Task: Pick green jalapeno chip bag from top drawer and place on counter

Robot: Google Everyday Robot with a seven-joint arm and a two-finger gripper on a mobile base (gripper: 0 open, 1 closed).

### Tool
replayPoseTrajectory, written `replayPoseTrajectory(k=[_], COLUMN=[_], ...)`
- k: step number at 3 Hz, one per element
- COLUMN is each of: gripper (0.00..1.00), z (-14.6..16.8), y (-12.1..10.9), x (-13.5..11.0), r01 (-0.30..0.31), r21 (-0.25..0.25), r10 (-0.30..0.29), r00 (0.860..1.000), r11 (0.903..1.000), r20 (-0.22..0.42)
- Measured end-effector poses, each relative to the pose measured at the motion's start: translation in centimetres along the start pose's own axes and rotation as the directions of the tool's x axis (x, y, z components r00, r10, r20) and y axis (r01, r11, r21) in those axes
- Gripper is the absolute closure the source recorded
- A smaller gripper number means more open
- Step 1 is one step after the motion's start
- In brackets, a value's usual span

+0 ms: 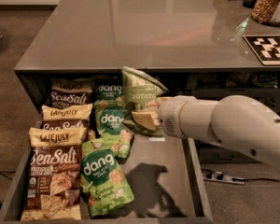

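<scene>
The green jalapeno chip bag [139,93] is pale olive with whitish "POTATO" lettering. It hangs upright in the air above the open top drawer [170,171], its top corner level with the counter [144,27] edge. My gripper [148,112] comes in from the right on a white arm and is shut on the bag's lower right part. The bag's shadow falls on the bare grey drawer floor.
Several brown "Late July Sea Salt" bags [53,171] fill the drawer's left side, with bright green "dang" bags [103,176] beside them. On the counter at far right lie a black-and-white marker tile [269,48] and a jar [270,3]. A power strip [221,176] lies on the floor.
</scene>
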State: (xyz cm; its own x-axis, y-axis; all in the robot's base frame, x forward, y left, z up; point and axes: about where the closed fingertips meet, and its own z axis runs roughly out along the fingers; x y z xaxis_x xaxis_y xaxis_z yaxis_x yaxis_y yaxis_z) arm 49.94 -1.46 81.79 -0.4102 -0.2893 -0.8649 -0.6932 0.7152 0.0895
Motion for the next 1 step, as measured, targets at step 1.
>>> replayPoseTrajectory(k=[1], gripper=[1.0], z=[-2.47], y=[-1.69], x=[0.64], r01=[0.017], r21=[0.058], r10=[-0.018], r00=[1.0], r11=[0.9982], r20=[0.012])
